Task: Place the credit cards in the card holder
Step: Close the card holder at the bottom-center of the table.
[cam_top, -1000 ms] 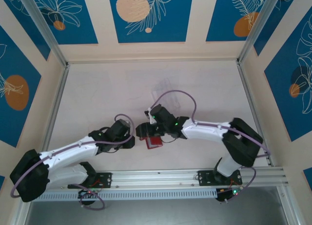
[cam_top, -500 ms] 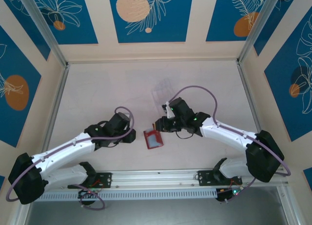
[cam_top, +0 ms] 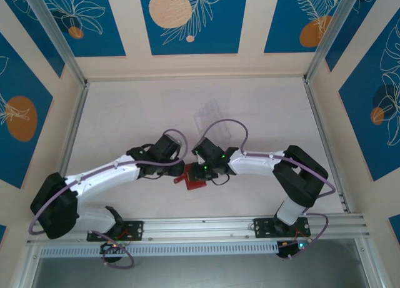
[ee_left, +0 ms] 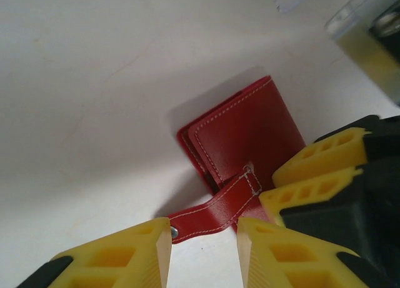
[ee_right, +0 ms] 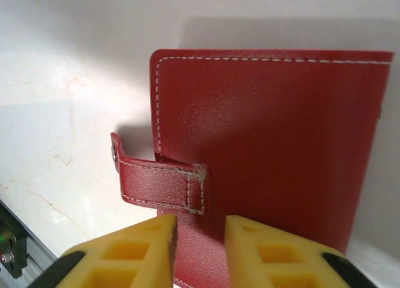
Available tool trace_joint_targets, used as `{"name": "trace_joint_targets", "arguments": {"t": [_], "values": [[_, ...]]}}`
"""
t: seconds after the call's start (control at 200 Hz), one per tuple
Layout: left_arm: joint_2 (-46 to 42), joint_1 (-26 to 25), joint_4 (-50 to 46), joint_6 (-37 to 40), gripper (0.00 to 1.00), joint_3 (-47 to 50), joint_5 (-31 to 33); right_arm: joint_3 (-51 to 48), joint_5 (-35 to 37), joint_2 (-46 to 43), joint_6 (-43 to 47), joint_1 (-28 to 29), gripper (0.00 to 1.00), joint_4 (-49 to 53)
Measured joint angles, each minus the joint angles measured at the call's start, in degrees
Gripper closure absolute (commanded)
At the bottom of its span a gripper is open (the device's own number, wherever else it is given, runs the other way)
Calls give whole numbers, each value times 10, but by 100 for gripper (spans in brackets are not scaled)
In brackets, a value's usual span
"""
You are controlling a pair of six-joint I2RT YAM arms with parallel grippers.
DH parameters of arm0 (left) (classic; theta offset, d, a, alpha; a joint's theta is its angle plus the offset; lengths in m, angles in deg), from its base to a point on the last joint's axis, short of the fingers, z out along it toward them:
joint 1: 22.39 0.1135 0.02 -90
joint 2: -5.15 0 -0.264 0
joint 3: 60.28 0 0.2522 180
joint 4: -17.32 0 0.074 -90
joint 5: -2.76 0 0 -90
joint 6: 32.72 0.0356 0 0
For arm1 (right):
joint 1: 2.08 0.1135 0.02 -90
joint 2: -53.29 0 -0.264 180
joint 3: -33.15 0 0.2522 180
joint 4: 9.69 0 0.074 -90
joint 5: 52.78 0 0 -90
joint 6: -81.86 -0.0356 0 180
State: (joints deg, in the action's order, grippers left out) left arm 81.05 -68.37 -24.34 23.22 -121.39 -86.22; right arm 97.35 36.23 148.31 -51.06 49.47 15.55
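The card holder [cam_top: 195, 182] lies flat on the table [cam_top: 125, 113], near the middle of its near half, between the two gripper heads. It is one small red folder, closed, with white stitching along its edges. Its strap [ee_right: 159, 182] is stitched to the cover and sticks out sideways past the edge over the bare surface, with a metal snap at its free end.

The right gripper [ee_right: 200, 238] stands over the cover just beside the strap's root. Its yellow fingers are drawn close, with a narrow slit between them. Whether they pinch anything cannot be told. The left gripper [ee_left: 204, 250] points at the strap from the other side with its jaws spread partway, and the snap end lies just off the tip of one finger.

The table is pale, almost white, with faint marks. One clear plastic tray [cam_top: 211, 118] sits farther back, apart from the holder. Two white arms, the left arm [cam_top: 100, 178] and the right arm [cam_top: 262, 163], reach in from an aluminium rail [cam_top: 206, 225] at the near edge. Cream walls enclose the table on three sides, set with blue panels [cam_top: 187, 19] that carry orange discs and white leaf outlines.
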Motion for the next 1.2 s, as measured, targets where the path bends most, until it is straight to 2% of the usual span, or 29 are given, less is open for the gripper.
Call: {"name": "trace_joint_targets", "arguments": {"t": [0.195,0.69,0.96,1.095,1.2], "values": [[49,0,24,2,70,1,-10,1,6,2,1,1,66,-1],[100,0,103,-1,71,64,-14,1,-22,5,0,-18,67,-7],[100,0,144,-5,71,82,-14,0,-23,-36,14,-32,46,2],[100,0,162,-5,72,89,-14,-1,-22,-87,30,-60,42,12],[99,0,172,-5,72,94,-14,-4,-23,-89,42,-78,41,14]]}}
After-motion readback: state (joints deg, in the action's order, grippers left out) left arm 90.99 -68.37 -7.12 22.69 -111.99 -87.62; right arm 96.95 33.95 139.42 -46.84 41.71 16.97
